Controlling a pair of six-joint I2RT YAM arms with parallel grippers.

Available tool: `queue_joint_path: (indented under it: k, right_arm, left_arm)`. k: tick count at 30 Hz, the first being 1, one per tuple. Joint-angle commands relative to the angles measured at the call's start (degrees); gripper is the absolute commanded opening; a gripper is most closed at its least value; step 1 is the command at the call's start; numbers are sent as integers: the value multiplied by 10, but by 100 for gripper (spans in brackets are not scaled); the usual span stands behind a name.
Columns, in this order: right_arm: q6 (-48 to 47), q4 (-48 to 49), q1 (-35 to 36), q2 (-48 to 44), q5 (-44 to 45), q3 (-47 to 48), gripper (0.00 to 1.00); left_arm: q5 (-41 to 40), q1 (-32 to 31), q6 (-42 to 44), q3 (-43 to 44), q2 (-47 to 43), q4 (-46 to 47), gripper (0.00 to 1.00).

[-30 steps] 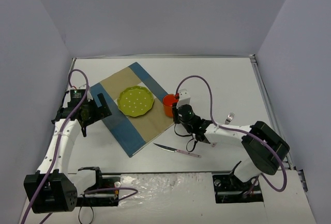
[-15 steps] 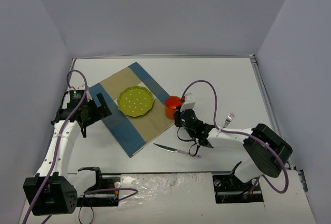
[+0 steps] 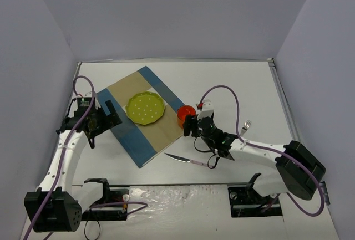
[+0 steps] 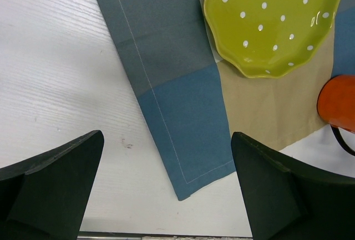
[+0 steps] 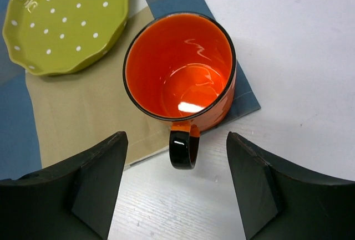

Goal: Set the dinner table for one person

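Left tool (image 4: 167, 140) and right tool (image 5: 176, 157): fingers spread apart, holding nothing. One orange mug (image 5: 177, 65) sits untouched between the right tool's fingers; one green plate (image 5: 66, 21) lies ahead-left.

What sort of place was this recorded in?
Probably a lab booth, not a home: plain walls box in the white table, robot arms are bolted at its near edge, with a plate and mug as props.

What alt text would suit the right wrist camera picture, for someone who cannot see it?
An empty orange mug stands at the corner of a blue-and-tan placemat, its handle toward the open right gripper, whose dark fingers frame it. A green dotted plate sits on the mat, upper left; white table at right.
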Motion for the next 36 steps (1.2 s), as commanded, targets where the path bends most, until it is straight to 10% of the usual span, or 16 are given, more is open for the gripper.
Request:
queue_joint_path:
  k: [1,21,36]
  right_arm:
    - [3,-21,5,-44,-2,23,71]
    - [142,-398,-208,-183,63,53,75]
    - [221,-453,-290,-133,60,16,61]
  left_arm:
    - [-25,-36,-19,14,-12,-3,97]
    - [-208,-346,-258,31,43,-9,97]
    - [-220,-403,-268,39,86,12,97]
